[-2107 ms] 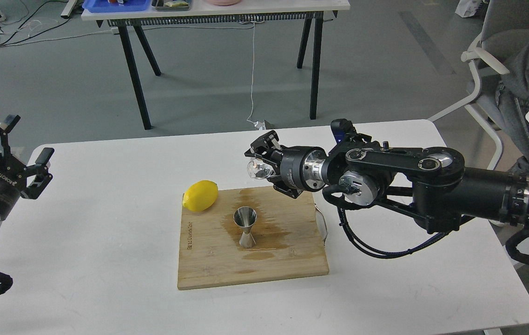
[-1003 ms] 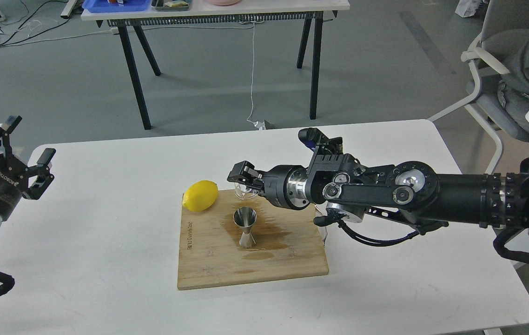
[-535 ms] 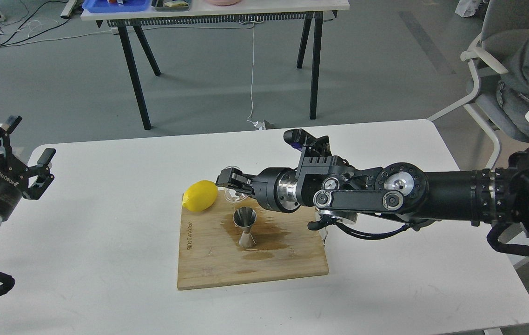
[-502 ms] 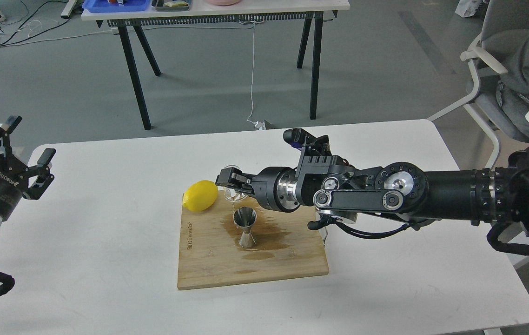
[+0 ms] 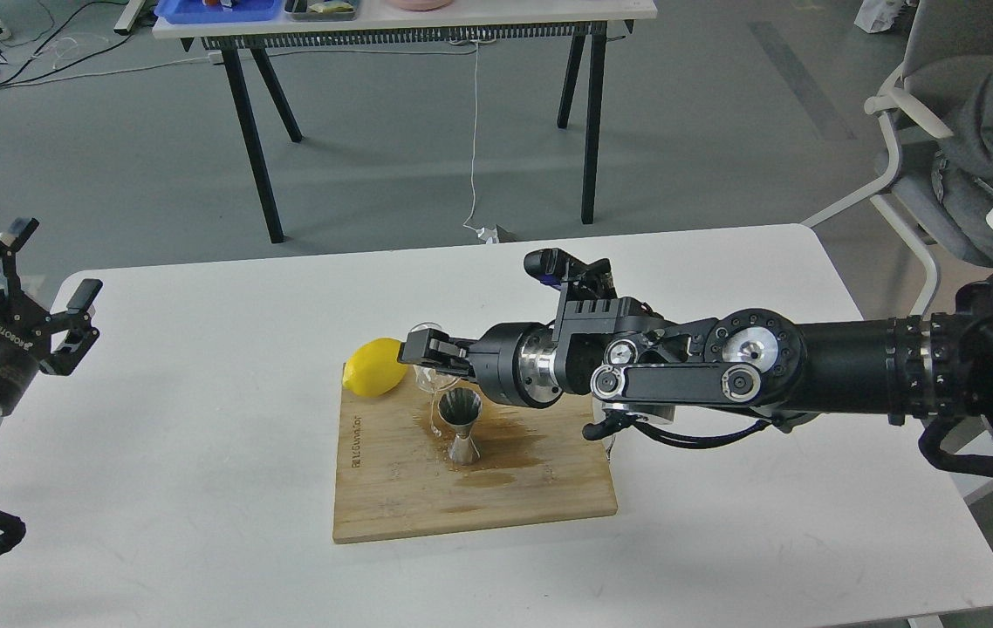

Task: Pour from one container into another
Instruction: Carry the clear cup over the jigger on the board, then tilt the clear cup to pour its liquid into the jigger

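Two arms in head view, one white counter (image 5: 200, 488). Nearest: bamboo cutting board (image 5: 392, 497) lying flat on the counter, dark wet stain across its middle. Steel jigger (image 5: 460, 424) stands upright on the stain, roughly board centre, mouth up. Thin stream or dribble of liquid visible just left of the jigger's rim, running down toward the board; cannot tell if any lands inside. Right above and slightly left of the jigger: clear glass cup (image 5: 424, 362), tipped over on its side, held off the board. Right pincer (image 5: 428, 359) pinches the cup, fingers pressed against the glass; right arm reaches in horizontally from the right edge over the board's far right part. Yellow lemon (image 5: 372, 367) sits at the board's far left corner, just beside the cup, partly overhanging the edge. Left pincer (image 5: 47, 292) at far left, raised off the counter edge, fingers spread, holding nothing, well apart from the board. Farther back: grey floor, black-legged table (image 5: 409, 17) with a blue tray (image 5: 217, 9); chair (image 5: 924, 166) at right.
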You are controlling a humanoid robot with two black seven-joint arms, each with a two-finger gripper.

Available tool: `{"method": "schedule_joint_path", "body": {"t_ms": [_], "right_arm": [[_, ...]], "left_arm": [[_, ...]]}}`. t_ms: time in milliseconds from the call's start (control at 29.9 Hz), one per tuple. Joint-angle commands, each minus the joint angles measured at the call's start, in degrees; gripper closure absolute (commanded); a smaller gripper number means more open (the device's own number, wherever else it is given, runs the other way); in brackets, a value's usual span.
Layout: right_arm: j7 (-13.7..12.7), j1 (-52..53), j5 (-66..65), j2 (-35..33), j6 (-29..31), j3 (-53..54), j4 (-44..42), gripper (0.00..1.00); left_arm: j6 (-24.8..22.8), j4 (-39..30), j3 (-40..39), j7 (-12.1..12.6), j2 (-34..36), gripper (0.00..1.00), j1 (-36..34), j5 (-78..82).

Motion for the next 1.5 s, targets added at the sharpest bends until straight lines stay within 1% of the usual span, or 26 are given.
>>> {"method": "schedule_joint_path", "body": {"t_ms": [0, 368, 502, 769, 970, 1170, 1338, 1471], "right_arm": [[0.2, 0.0, -1.1, -0.6, 0.5, -0.4, 0.4, 0.58], [0.6, 0.0, -1.6, -2.7, 0.6, -0.5, 1.4, 0.58], [0.6, 0.0, -2.2, -4.0, 2.5, -0.5, 2.4, 0.58], [0.6, 0.0, -3.4, -4.7, 2.6, -0.5, 2.6, 0.58], [2.5, 0.0, -5.6, -4.7, 2.6, -1.7, 2.6, 0.58], [2.8, 0.0, -6.0, -4.7, 2.6, -1.8, 2.7, 0.58], [4.8, 0.0, -7.9, -5.2, 2.6, -1.9, 2.6, 0.58], [5.0, 0.0, -8.4, -5.2, 2.6, -1.9, 2.6, 0.58]], "left_arm": [[0.0, 0.0, 0.0, 0.0, 0.0, 0.01, 0.0, 0.0], [0.0, 0.1, 0.0, 0.0, -0.1, 0.01, 0.3, 0.0], [0.0, 0.1, 0.0, 0.0, 0.1, 0.01, 0.3, 0.0], [0.0, 0.1, 0.1, 0.0, -0.1, 0.01, 0.4, 0.0], [0.0, 0.1, 0.0, 0.0, 0.0, 0.01, 0.4, 0.0], [0.0, 0.1, 0.0, 0.0, -0.1, 0.01, 0.4, 0.0], [0.0, 0.1, 0.0, 0.0, -0.1, 0.01, 0.4, 0.0], [0.0, 0.1, 0.0, 0.0, -0.1, 0.01, 0.4, 0.0]]}}
